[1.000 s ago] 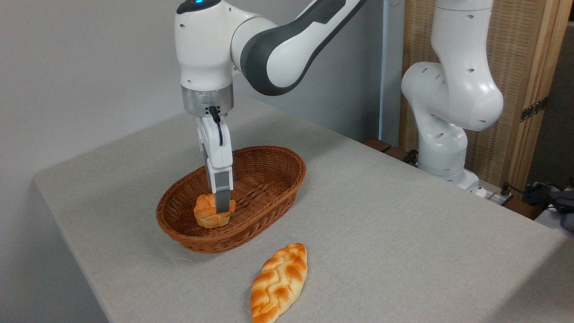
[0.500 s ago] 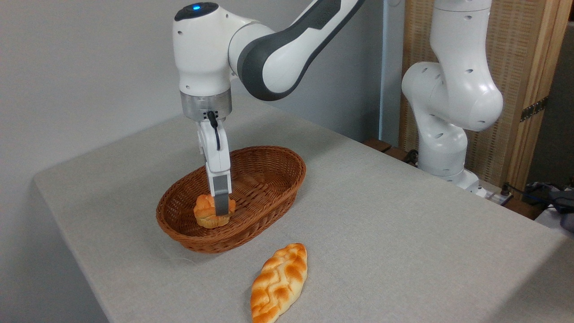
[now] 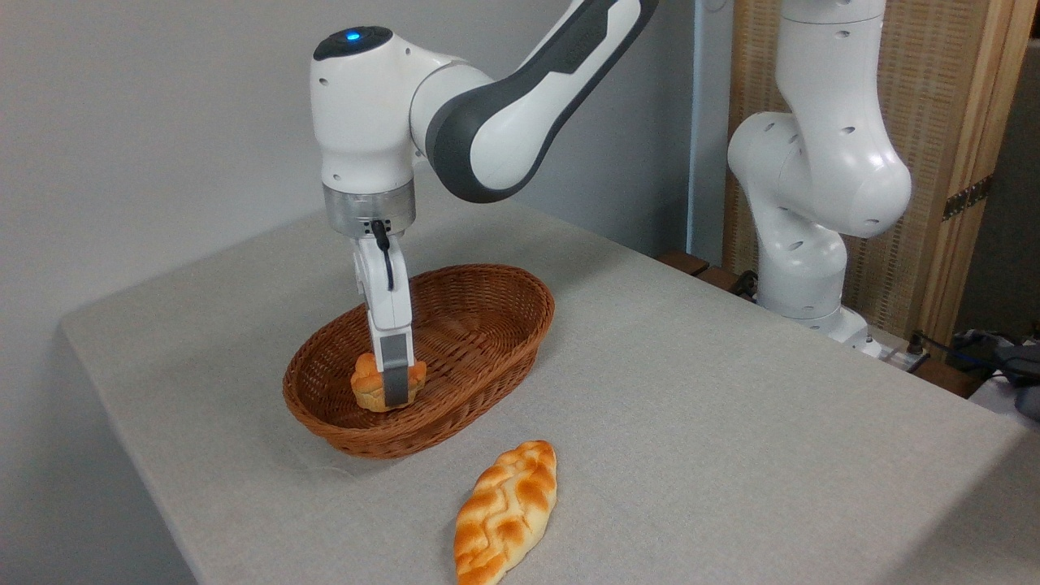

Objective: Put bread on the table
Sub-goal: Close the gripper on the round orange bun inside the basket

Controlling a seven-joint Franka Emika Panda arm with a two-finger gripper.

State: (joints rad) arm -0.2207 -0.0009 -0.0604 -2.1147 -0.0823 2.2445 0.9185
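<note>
One small bread (image 3: 375, 386) in the basket (image 3: 487, 325), pincer (image 3: 393, 392) open round its middle; looks light and squashy, so grip the sides gently.

I see an orange-golden bread (image 3: 372, 383) with a paler base inside a brown woven wicker basket (image 3: 479, 341). The surface (image 3: 731, 422) is light grey-beige cloth. A braided loaf (image 3: 505, 512) shows golden-brown and cream plaits. My arm (image 3: 487, 106) is white with dark grey panels.

Arm bent over from the right, wrist vertical, gripper (image 3: 393, 388) pointing straight down, near finger visible, far one hidden.
</note>
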